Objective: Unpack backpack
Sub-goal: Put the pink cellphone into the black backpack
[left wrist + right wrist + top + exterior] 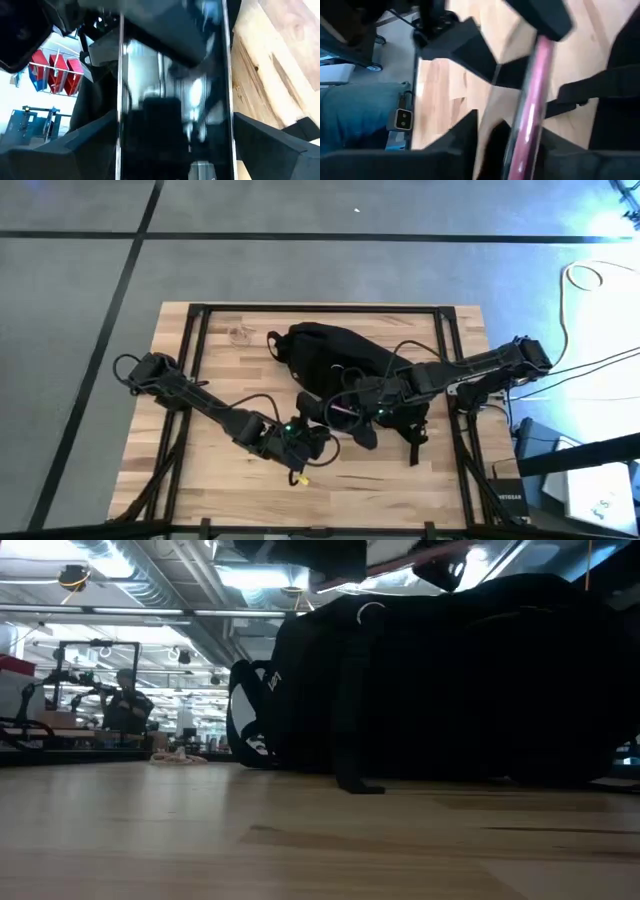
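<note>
Backpack (335, 365), large black fabric, lies mid wooden tabletop (200, 470). Both claws meet at its front edge: right claw (345, 410) grips thin pink-edged slab w/ left claw (312, 442); left's grip can't be told.

Large rounded black fabric backpack (335, 365), flat on the wooden table, straps trailing toward its near edge.

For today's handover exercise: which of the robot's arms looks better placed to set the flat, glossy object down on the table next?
Probably the left. Its hand is over bare table in front of the backpack, with the glossy flat object between its fingers. The right hand holds the same object's pink edge but sits against the backpack.
</note>
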Robot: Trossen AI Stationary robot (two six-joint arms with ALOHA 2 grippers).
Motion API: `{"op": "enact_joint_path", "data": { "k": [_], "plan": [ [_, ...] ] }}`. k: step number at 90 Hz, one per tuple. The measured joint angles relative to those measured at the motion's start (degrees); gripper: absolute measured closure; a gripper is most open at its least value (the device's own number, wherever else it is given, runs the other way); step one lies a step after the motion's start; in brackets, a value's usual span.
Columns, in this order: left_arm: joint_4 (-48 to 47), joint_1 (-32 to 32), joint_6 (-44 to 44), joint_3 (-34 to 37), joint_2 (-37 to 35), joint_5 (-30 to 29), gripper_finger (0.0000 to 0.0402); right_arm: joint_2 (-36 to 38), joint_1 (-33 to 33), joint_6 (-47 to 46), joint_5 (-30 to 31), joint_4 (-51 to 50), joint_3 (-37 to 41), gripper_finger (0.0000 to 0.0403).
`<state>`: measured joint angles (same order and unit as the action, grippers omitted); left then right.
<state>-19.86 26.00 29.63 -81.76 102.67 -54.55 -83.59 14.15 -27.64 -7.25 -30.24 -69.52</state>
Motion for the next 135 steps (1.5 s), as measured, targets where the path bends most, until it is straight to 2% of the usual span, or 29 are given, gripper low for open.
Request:
{"op": "enact_joint_path", "data": {
  "k": [11,21,42,62,100,110,121,128,135],
  "plan": [
    [0.0,0.1,0.5,0.0,0.0,-0.3,0.0060,0.0,0.0,-1.0,0.5,-0.5,0.0,0.0362],
    [0.2,0.1,0.6,-0.1,0.0,-0.2,0.0062,0.0,-0.1,-1.8,0.6,-0.7,0.1,0.0382],
    [0.4,0.0,0.2,-0.1,0.0,0.1,0.0063,0.0,0.0,-1.9,0.7,-0.7,0.1,0.0379],
    [4.6,0.8,1.5,0.0,0.0,0.1,0.0060,0.0,0.1,-2.0,0.0,0.1,0.0,0.0381],
    [6.3,1.9,2.8,0.0,-0.8,-2.0,0.0004,0.4,0.1,-6.4,0.8,-1.4,-0.3,0.0382],
    [6.4,3.2,0.0,0.0,-1.8,-5.5,0.0003,1.3,0.2,-6.2,4.8,-2.3,-0.3,0.0382],
    [2.7,5.2,-8.1,0.0,-2.5,-9.7,0.0002,4.1,0.1,-4.6,11.8,-5.8,-0.3,0.0382],
    [-0.3,5.6,-15.8,0.0,-3.8,-7.2,0.0002,5.8,0.1,-3.2,16.7,-8.6,-0.3,0.0382],
    [-2.0,4.6,-22.9,0.0,-4.4,-1.2,0.0002,8.1,0.1,-3.0,20.6,-12.1,-0.3,0.0382]
  ]
}}
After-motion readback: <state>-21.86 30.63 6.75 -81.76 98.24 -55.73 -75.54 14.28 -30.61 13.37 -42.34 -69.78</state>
